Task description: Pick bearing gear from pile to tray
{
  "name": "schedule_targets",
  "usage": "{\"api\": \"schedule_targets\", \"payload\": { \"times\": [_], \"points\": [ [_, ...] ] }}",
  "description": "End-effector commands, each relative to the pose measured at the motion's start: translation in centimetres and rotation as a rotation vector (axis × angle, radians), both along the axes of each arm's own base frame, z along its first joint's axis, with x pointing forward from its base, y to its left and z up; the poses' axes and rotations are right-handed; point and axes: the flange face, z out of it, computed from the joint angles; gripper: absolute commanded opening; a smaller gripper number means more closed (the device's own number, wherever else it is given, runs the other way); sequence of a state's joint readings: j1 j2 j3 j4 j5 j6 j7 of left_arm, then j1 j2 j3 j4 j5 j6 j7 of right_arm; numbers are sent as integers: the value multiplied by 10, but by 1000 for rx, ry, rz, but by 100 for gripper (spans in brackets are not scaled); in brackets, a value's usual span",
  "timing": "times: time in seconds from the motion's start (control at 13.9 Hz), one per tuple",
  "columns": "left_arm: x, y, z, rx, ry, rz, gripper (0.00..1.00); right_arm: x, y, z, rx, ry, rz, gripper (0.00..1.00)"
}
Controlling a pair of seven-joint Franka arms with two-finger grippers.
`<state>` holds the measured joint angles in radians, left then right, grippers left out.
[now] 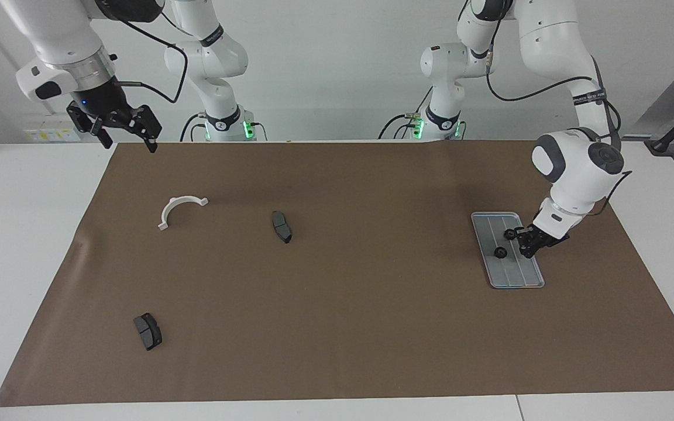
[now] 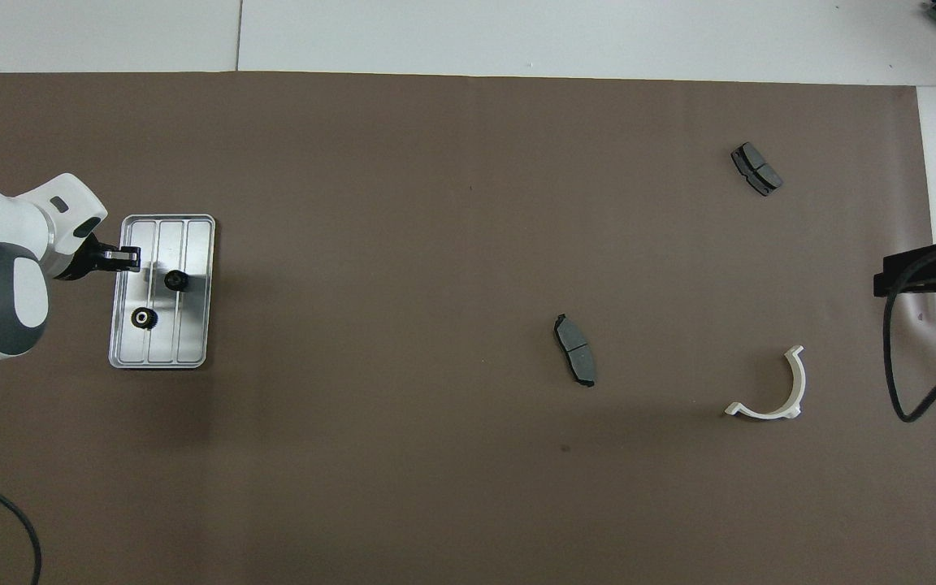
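Observation:
The silver tray (image 1: pixel 518 275) (image 2: pixel 188 341) lies on the brown mat toward the left arm's end of the table. Two black bearing gears (image 1: pixel 499 252) (image 2: pixel 142 318) rest in it, the second gear (image 1: pixel 511 234) (image 2: pixel 176 281) farther along the tray. My left gripper (image 1: pixel 525 247) (image 2: pixel 132 258) hangs low over the tray's rim, partly closed, with something small held between its fingertips. The pile shows as a white bracket (image 1: pixel 176 203) (image 2: pixel 797 382) and two dark brake pads (image 1: pixel 281 226) (image 2: pixel 575 349). My right gripper (image 1: pixel 128 139) (image 2: pixel 890 284) waits open, raised over the mat's edge at its own end.
The second brake pad (image 1: pixel 148 331) (image 2: pixel 756 168) lies far from the robots toward the right arm's end. The brown mat (image 1: pixel 372 327) covers most of the white table. A black cable loops down from the right arm (image 2: pixel 903 406).

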<state>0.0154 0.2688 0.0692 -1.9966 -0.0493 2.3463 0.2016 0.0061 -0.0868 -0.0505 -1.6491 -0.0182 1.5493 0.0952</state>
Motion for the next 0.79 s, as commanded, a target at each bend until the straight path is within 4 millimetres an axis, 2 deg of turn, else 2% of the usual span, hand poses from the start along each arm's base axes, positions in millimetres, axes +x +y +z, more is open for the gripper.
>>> {"api": "schedule_targets", "payload": {
  "times": [0.0,0.14,0.36,0.57,0.72],
  "points": [
    [-5,-2,7,1,-26,4,63,-4,-4,-3,23,3,-14,100],
    [1,-7,12,-3,-33,39,75,-4,-4,-3,23,1,-14,100],
    [12,-12,42,-12,-1,56,79,-4,-2,-3,23,3,-12,100],
    [21,-19,104,-23,82,58,79,-5,-2,-4,23,4,-12,100],
    [23,-40,153,-24,135,60,79,-5,-1,-5,23,3,-12,100]
  ]
}}
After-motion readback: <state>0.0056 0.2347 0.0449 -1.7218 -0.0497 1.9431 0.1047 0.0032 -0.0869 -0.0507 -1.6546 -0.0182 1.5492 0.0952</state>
